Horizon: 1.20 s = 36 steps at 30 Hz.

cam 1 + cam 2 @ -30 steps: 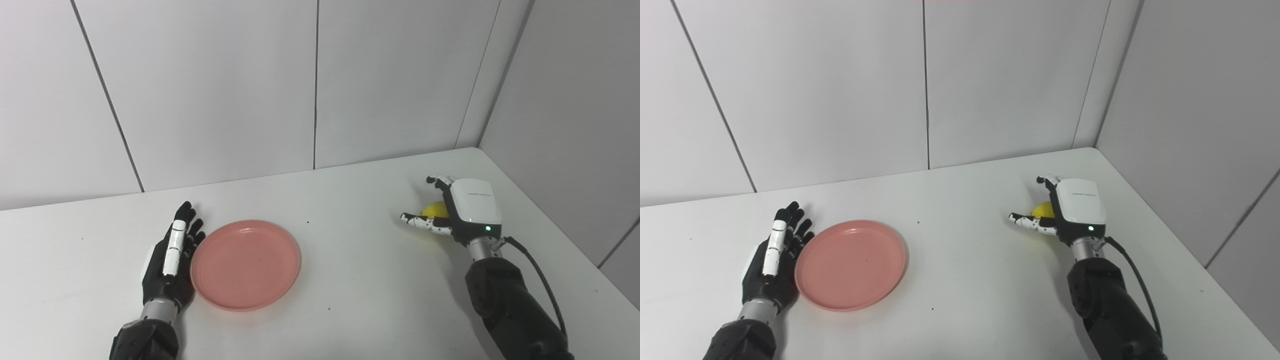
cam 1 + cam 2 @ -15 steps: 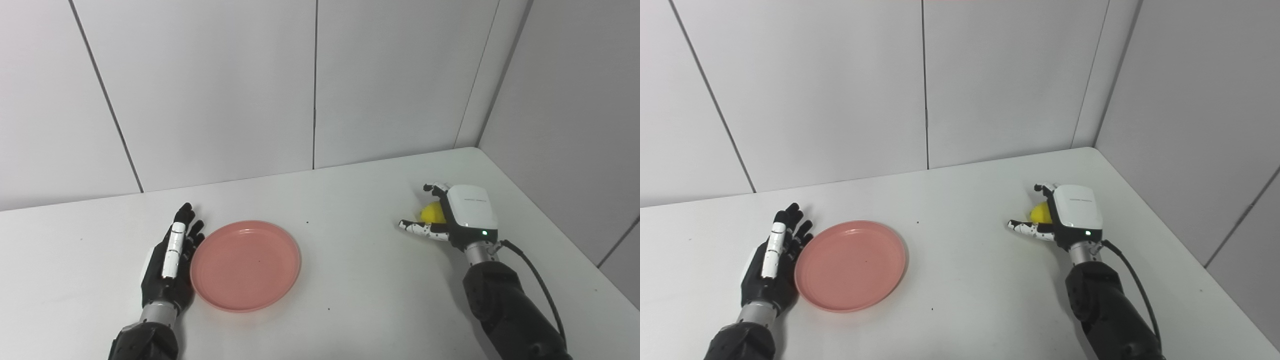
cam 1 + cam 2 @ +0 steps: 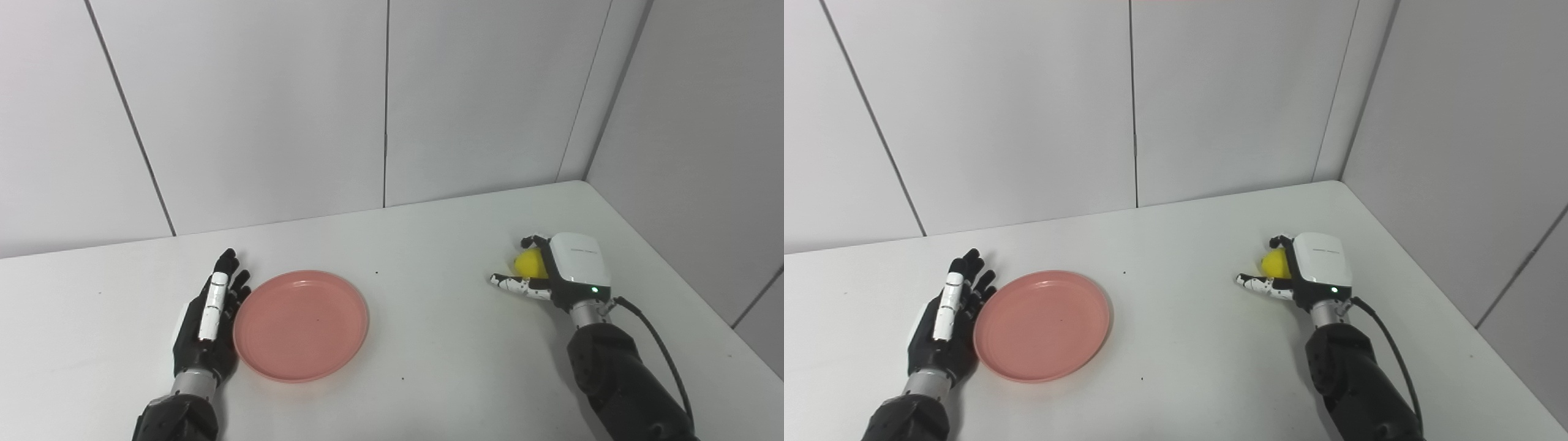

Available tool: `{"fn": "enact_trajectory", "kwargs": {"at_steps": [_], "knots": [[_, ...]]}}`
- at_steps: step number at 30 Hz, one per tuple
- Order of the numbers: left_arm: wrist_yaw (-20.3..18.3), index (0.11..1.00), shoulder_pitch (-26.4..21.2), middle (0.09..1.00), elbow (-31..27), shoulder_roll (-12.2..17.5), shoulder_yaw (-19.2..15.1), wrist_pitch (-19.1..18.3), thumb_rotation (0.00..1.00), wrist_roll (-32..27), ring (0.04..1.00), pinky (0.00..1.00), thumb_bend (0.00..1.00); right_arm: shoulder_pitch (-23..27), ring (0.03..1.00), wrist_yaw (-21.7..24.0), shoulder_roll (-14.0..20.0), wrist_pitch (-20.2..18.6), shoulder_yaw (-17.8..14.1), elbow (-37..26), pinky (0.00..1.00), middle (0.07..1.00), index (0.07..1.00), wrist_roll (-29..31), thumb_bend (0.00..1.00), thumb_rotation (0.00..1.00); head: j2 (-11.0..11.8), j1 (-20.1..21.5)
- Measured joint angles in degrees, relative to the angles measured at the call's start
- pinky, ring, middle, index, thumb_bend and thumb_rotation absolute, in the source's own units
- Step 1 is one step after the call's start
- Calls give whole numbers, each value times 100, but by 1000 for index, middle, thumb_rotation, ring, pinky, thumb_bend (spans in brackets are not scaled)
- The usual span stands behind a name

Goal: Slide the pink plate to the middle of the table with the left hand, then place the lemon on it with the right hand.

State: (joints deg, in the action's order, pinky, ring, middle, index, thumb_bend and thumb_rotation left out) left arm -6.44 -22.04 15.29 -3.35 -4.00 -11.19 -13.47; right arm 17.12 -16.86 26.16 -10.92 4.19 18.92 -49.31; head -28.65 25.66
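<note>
The pink plate (image 3: 300, 324) lies flat on the white table (image 3: 441, 355), left of its middle. My left hand (image 3: 208, 318) rests open on the table, fingers straight, its edge against the plate's left rim. The yellow lemon (image 3: 530, 263) sits on the table at the right, about one plate width from the plate. My right hand (image 3: 566, 269) is cupped around it from the right, fingers curled over its far side. The thumb (image 3: 513, 285) points left along the table in front of the lemon, not closed on it. Most of the lemon shows, left of the hand's white back.
Grey wall panels (image 3: 386, 104) stand behind the table and along its right side, meeting in a corner (image 3: 572, 177) behind the lemon. The table's right edge runs close past my right forearm (image 3: 618, 373).
My right hand has sunk lower and drawn slightly towards me, and its fingers have curled closer over the lemon, which shows more now. The left hand and the plate have not moved.
</note>
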Motion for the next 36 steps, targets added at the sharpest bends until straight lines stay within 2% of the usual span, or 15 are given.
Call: {"fn": "enact_trajectory", "kwargs": {"at_steps": [5,10,11,13,15,18,21,25,27,31,36], "knots": [[0,914,0,999,-45,0,3,-109,733,-1,971,1000,674,20,490,-71,-2,0,-27,108,391,577,597,143,748,734,-9,-9],[-3,907,0,996,-47,10,10,-126,731,-1,970,1000,681,118,427,-293,0,11,-20,375,346,514,540,292,739,699,-26,-18],[-5,910,0,996,-48,10,11,-130,730,-1,968,1000,678,136,374,-348,0,20,-20,425,308,456,481,331,735,679,-35,-18],[-5,910,3,996,-67,11,9,-150,729,-1,968,1000,680,172,345,-511,1,69,-7,568,283,426,449,372,733,671,-44,-18],[-5,920,6,1000,-81,12,12,-170,737,-1,974,1000,671,211,280,-658,12,94,20,709,225,353,369,383,721,660,-61,-18],[-7,923,15,1000,-91,23,21,-172,745,-1,974,1000,664,275,234,-767,46,105,101,854,180,295,300,386,673,624,-70,-18],[-9,915,17,992,-92,26,24,-172,735,-1,967,1000,674,299,221,-820,73,114,176,913,172,276,293,438,627,581,-62,-26],[-9,910,22,995,-95,25,26,-175,732,-1,970,1000,672,340,253,-933,105,190,286,1046,194,314,371,501,546,509,-70,-44],[-9,913,26,1000,-109,24,26,-194,738,-1,979,1000,657,364,253,-978,129,201,345,1092,193,315,361,512,529,480,-70,-53],[-9,924,26,1000,-143,26,24,-273,735,-1,976,1000,656,402,207,-1020,134,203,392,1169,151,265,303,544,535,409,-70,-53],[-8,921,26,1000,-159,26,23,-302,739,-1,970,1000,661,428,229,-1063,160,237,461,1213,170,290,339,605,544,380,-79,-70]]}}
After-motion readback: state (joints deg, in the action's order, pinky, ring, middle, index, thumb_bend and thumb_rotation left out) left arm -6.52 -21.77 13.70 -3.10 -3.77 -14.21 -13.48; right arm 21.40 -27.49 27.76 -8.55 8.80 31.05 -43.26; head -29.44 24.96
